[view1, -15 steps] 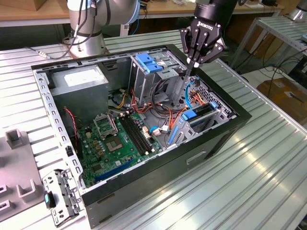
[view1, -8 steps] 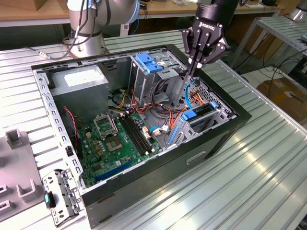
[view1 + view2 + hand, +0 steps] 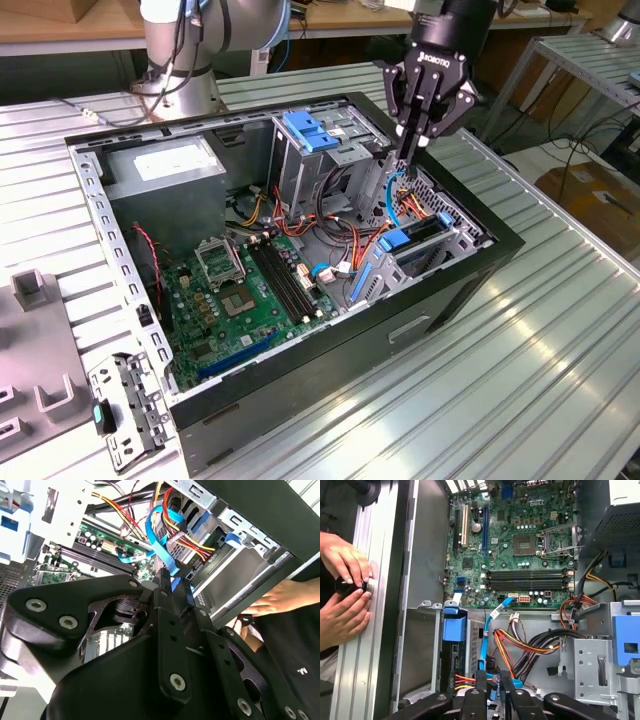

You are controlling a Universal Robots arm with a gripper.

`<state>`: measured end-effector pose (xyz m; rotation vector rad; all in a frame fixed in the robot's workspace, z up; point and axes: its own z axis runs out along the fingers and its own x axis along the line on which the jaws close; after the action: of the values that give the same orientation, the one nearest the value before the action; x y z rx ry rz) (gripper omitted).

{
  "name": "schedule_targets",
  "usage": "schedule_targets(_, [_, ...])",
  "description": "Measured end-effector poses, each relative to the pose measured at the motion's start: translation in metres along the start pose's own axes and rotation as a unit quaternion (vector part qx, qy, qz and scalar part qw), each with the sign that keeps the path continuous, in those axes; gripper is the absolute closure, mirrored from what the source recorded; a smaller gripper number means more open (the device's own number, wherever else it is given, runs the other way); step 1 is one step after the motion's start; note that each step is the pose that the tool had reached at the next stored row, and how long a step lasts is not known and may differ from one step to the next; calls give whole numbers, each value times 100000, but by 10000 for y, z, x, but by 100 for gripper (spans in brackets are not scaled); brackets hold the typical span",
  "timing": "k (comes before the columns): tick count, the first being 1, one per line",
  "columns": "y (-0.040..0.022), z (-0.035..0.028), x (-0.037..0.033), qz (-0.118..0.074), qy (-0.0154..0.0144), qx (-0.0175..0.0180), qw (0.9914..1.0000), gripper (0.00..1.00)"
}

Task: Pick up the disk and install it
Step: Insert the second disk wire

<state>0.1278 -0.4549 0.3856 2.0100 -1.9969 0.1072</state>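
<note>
Gripper (image 3: 411, 150) fingers are drawn nearly together above the open computer case (image 3: 450, 290), with the end of a blue cable held between them. The disk (image 3: 412, 243) is seated in the bay inside the case, below the gripper. The case is carried by a ribbed metal bench (image 3: 520, 380), at whose edge a person's hands (image 3: 342, 587) are seen.

green motherboard (image 3: 520, 540) above bundled coloured cables (image 3: 530, 647), blue-framed disk (image 3: 454, 645) in its bay, hands (image 3: 342, 592) beside the case

the disk (image 3: 412, 243) has a dark body and a bright blue carrier frame. it sits seated edge-up in the drive bay at the case's front corner, toward the exterior view's right, its blue end (image 3: 454, 628) facing the motherboard.
</note>
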Motion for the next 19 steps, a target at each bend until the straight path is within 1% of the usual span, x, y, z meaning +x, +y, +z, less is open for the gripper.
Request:
schedule_targets(3, [-5,17,-5,104,536,-7,99999,75])
schedule_targets(4, [-6,17,-5,116,623,-7,99998,75])
schedule_targets(15, [-6,18,-5,130,713,-10,99997,75])
schedule_targets(17, [-6,19,-6,145,802,-12,99997,75])
schedule_targets(19, [-6,22,-7,185,1051,-19,99994,75])
